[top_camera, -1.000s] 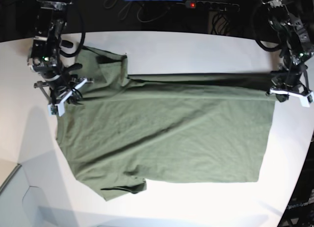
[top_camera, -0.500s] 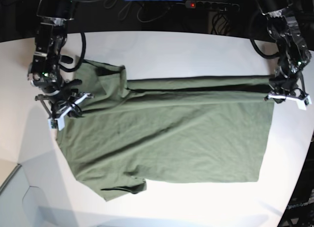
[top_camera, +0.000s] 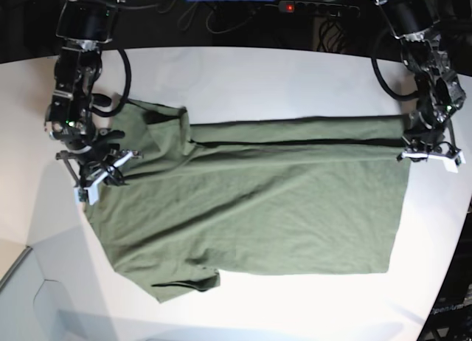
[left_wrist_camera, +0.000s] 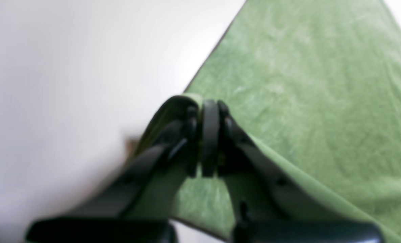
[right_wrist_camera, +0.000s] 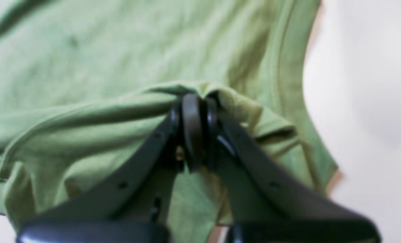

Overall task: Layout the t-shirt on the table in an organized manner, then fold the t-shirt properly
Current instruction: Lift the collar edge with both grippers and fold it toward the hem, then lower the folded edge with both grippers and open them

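White table (top_camera: pixel 295 75); wrist views show t-shirt (right_wrist_camera: pixel 85 67) pinched.

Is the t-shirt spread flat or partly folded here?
Partly folded: the t-shirt has its far long edge doubled over onto the body, pinched by the left gripper and right gripper; most of the rest lies flat on the table.

I see a plain olive-green shirt (top_camera: pixel 258 201) pinched in my black pincers' tips, white table (top_camera: pixel 280 83) beside them, no print showing.

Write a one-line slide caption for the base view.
Two arms hold the olive t-shirt by its far edge, stretched sideways across the white table.
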